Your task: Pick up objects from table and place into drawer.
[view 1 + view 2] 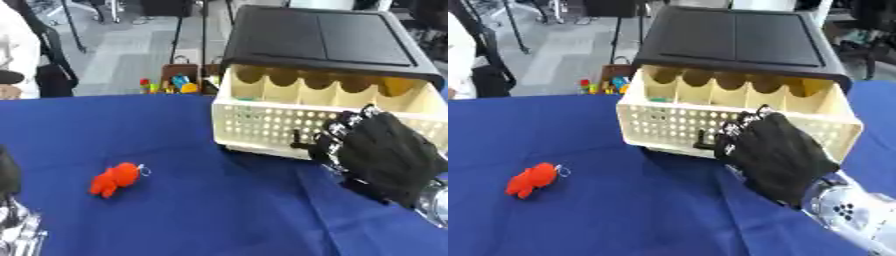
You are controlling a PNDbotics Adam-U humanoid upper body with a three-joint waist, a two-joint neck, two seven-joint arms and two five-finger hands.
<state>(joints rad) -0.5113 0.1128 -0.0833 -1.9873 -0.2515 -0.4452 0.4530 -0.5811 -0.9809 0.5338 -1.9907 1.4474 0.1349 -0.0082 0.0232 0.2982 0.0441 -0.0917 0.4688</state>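
Pulling drawer (306, 112) open, right hand (772, 152) maybe curled on its handle (703, 139) | red toy (115, 179) not picked up yet

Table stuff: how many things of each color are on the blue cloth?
Red: 1, the toy
Cream with a black top: 1, the drawer box
Total: 2
The right robot hand is at the drawer front; it is not counted.
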